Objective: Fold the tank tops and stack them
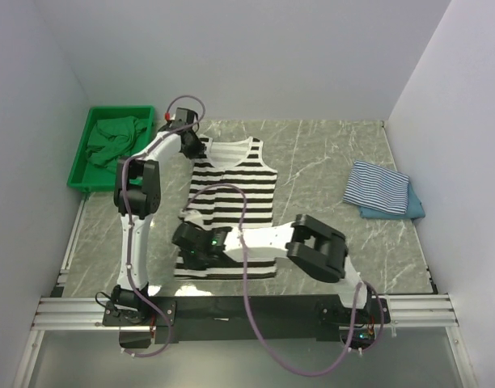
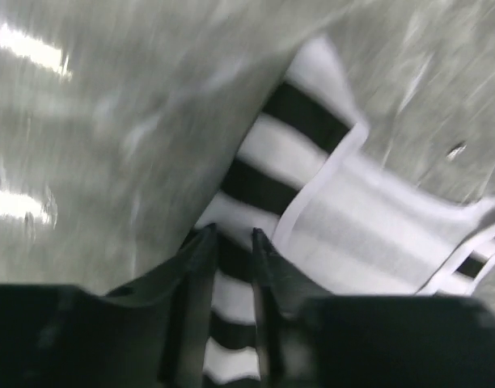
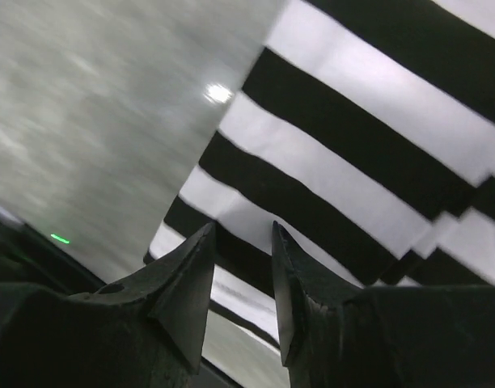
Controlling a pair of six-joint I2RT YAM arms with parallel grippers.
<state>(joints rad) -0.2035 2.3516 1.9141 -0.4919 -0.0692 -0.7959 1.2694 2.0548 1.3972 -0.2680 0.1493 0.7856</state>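
The black-and-white tank top (image 1: 235, 202) lies mid-table with its left side folded inward, bare marble table (image 1: 320, 162) open to its right as far as the folded blue-and-white striped top (image 1: 377, 186) stacked on a teal top (image 1: 415, 211). A green bin (image 1: 80, 158) sits at the far-left edge. The left gripper (image 2: 231, 236) is at the left shoulder strap, the right gripper (image 3: 241, 234) at the left hem edge. Both pairs of fingers (image 2: 200, 252) (image 3: 192, 263) stand narrowly apart, with stripes in the gap. I cannot tell whether they pinch.
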